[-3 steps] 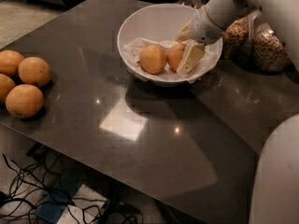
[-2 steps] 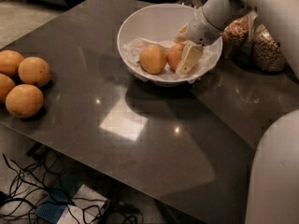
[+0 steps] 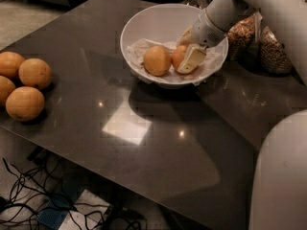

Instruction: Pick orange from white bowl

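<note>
The white bowl [image 3: 144,25], lined with crumpled white paper, stands at the back middle of the dark table. Two fruits lie in it. The paler yellow-orange fruit [image 3: 157,60] is on the left. The deeper reddish orange [image 3: 178,56] is on the right. My gripper [image 3: 188,49] reaches into the bowl from the upper right. Its cream fingers [image 3: 192,59] sit on either side of the orange and are still closing. The near finger hides the orange's right side. The orange rests on the paper in the bowl.
Several larger pale oranges [image 3: 26,102] lie grouped at the table's left edge. Two bags of nuts or grain [image 3: 271,51] stand right of the bowl, behind my arm. A white part of my arm fills the lower right. Cables [image 3: 29,195] lie on the floor below the table's front edge.
My arm has shifted only slightly to the left over the bowl. The orange and the paler fruit have not moved.
</note>
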Available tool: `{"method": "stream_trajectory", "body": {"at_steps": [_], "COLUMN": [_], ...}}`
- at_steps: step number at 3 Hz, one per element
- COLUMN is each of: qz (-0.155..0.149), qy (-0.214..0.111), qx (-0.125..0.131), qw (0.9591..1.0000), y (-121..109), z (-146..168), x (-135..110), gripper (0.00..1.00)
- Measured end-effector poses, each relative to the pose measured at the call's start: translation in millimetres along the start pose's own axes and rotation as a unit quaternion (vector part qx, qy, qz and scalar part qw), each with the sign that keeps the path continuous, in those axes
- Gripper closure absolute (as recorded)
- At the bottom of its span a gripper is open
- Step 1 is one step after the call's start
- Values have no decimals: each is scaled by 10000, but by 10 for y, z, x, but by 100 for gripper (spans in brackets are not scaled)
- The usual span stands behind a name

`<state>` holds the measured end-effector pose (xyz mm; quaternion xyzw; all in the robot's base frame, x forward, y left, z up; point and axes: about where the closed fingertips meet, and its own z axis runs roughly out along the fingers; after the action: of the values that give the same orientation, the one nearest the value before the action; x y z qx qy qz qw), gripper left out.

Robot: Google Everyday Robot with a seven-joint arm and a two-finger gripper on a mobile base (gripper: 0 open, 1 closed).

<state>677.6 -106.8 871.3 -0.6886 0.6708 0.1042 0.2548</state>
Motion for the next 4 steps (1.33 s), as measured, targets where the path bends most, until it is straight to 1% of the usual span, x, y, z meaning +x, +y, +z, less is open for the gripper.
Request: {"method": "stream_trajectory", "body": {"at_steps": [2,3,4], "qz": [-11,-11,-11], "qy": [-9,-9,-10], "qx": [0,0,0], "qw": [10000,10000,10000], "y": [-4,-4,-4], "z": [9,9,10], "x": [9,9,9], "gripper": [91,100,100]}}
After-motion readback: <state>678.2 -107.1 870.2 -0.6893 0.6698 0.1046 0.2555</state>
